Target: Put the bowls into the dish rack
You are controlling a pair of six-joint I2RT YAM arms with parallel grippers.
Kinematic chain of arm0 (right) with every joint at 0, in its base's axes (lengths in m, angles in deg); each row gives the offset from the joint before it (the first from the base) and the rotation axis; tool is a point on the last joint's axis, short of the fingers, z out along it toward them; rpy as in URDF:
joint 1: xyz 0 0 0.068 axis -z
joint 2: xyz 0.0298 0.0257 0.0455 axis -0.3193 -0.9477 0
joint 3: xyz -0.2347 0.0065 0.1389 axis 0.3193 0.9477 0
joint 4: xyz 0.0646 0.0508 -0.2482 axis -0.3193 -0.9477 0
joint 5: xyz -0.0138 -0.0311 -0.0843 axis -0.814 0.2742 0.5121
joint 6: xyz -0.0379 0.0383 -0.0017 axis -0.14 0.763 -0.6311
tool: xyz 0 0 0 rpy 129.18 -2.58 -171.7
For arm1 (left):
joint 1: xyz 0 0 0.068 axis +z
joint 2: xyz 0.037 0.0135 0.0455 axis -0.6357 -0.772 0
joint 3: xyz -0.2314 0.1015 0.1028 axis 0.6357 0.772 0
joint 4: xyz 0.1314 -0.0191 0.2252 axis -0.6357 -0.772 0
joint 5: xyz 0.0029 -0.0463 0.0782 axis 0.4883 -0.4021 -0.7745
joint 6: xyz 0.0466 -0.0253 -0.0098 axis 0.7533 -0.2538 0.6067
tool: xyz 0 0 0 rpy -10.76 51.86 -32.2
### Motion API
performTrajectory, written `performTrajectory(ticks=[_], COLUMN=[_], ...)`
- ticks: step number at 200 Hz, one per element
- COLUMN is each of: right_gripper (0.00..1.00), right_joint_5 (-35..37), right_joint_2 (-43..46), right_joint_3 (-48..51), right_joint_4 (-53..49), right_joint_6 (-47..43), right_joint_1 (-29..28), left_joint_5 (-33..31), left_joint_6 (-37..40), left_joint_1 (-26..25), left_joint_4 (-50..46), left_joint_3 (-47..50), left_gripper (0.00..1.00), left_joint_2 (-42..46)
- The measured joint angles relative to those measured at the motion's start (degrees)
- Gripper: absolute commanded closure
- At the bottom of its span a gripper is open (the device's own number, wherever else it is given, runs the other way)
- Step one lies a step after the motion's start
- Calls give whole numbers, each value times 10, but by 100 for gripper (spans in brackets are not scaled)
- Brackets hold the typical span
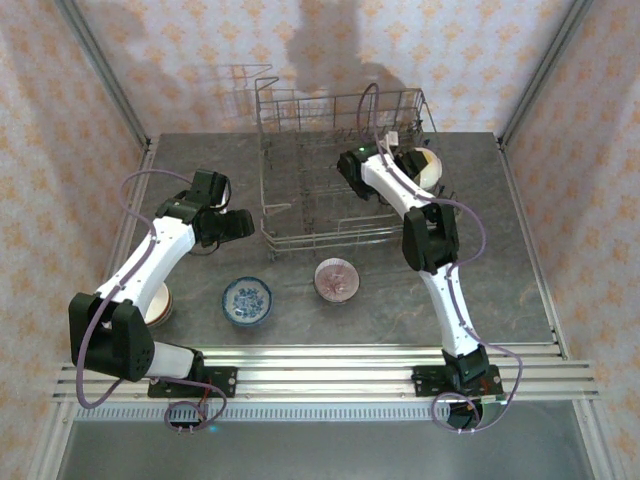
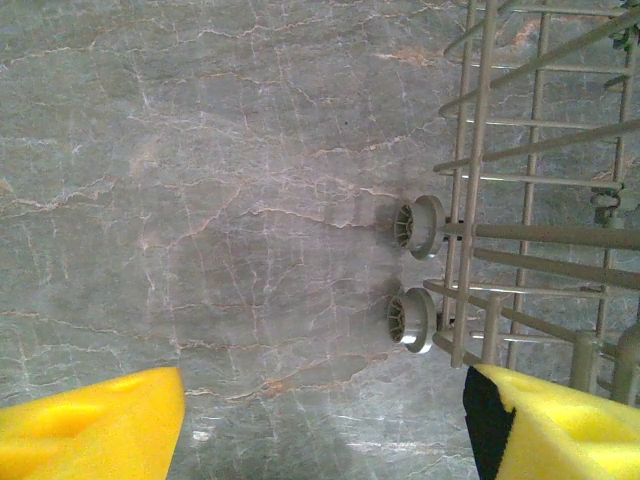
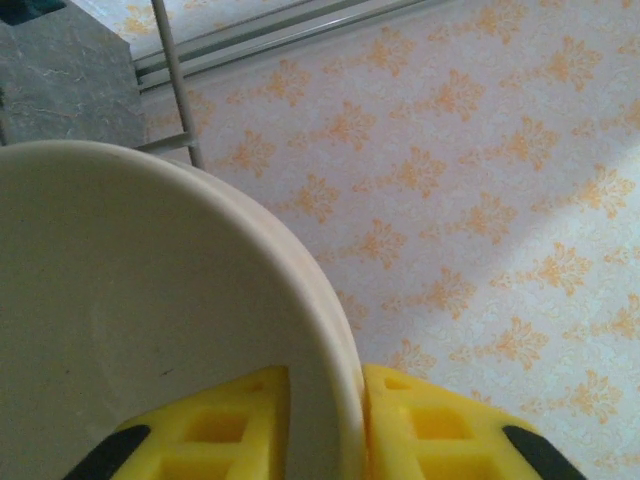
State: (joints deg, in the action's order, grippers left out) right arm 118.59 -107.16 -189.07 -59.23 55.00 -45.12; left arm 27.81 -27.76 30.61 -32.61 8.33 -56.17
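Note:
The grey wire dish rack (image 1: 335,205) stands at the back middle of the table. My right gripper (image 1: 408,152) reaches over its right end, and its yellow pads stand on either side of the rim of a plain cream bowl (image 3: 120,300), right gripper (image 3: 352,430) opening to let go of it. That bowl (image 1: 430,166) sits tilted at the rack's right side. A blue-and-white bowl (image 1: 247,301) and a pinkish bowl (image 1: 337,280) lie on the table before the rack. My left gripper (image 1: 243,223) hovers by the rack's left edge, open and empty (image 2: 325,425).
A cream bowl (image 1: 160,303) sits partly under my left arm at the table's left. In the left wrist view two small grey wheels (image 2: 418,225) stick out of the rack's wire side (image 2: 520,200) over the marble table (image 2: 200,200). Patterned walls close in the back and sides.

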Motion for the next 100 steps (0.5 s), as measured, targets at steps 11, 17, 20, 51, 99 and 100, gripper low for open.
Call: performTrajectory(ticks=[11,17,20,51,99,100], right_gripper=[75,75,74,64,47,47], right_joint_5=[-2,-3,-4,-16,-88,-89], right_joint_2=[0,0,0,0,6,7], right_joint_3=[4,6,7,22,55,55], right_joint_4=[0,0,0,9,56,56], right_joint_6=[-2,-4,-4,-16,-56,-57], right_joint_1=[-4,-7,-8,-19,-16,-16], left_joint_5=[0,1,2,2,2,2], left_joint_6=[0,0,0,-6,-10,-10], left_joint_1=[0,0,0,0,0,0], left_joint_4=[1,2,2,5,9,9], left_joint_3=[0,1,1,11,24,24], left_gripper=[24,24,24,24,24,24], left_joint_2=[0,0,0,2,9,9])
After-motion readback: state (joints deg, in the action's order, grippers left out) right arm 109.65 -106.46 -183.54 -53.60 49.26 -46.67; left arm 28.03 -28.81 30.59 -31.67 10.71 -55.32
